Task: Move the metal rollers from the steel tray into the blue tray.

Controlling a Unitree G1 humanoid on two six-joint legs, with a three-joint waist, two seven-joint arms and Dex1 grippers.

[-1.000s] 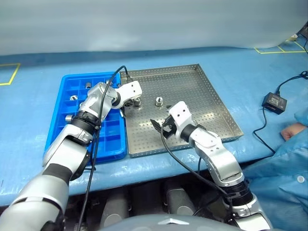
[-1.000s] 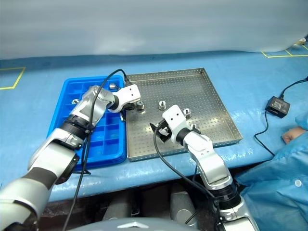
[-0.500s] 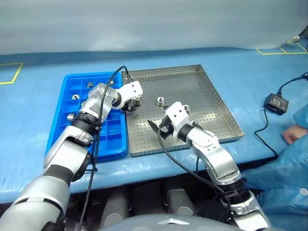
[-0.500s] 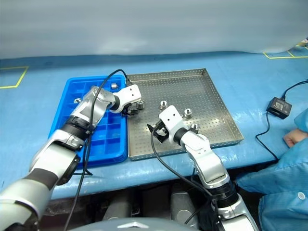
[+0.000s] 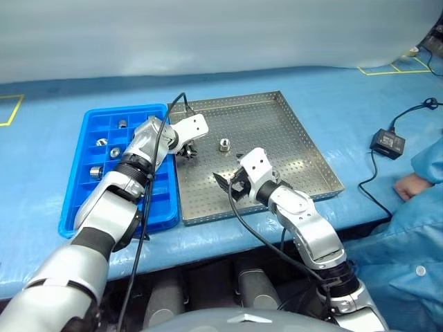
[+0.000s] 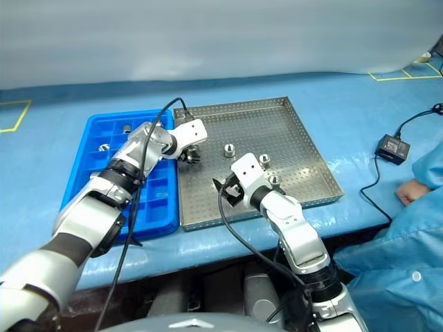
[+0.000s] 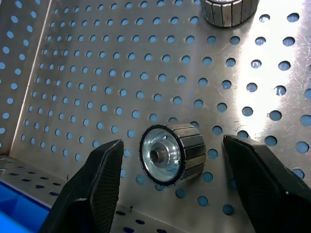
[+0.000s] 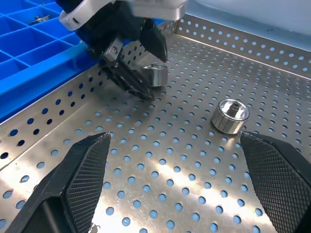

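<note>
roller (image 7: 171,154) – shiny, ribbed, on its side | steel tray (image 7: 97,73) – perforated

Blue table cover (image 5: 228,86), yellow tape marks at 10 and 2 o'clock. Black power adapter (image 5: 386,142) with cable, 3 o'clock. Person's hand (image 5: 408,185) and blue sleeve (image 5: 415,242), 4 o'clock.

The steel tray (image 5: 277,131) is silver-grey, its floor dotted all over with rows of small round holes that show blue from the blue table cover (image 5: 41,214) beneath, while the blue tray (image 5: 79,200) beside it is a brighter blue, crossed by a grid of walls. The metal rollers (image 7: 171,153) are shiny silver with dark grooves striping their sides. Both grippers have black fingers (image 8: 80,174) with a fine cross-hatched texture on white and silver-grey arms, and a black cable (image 5: 156,142) runs along the left arm.
</note>
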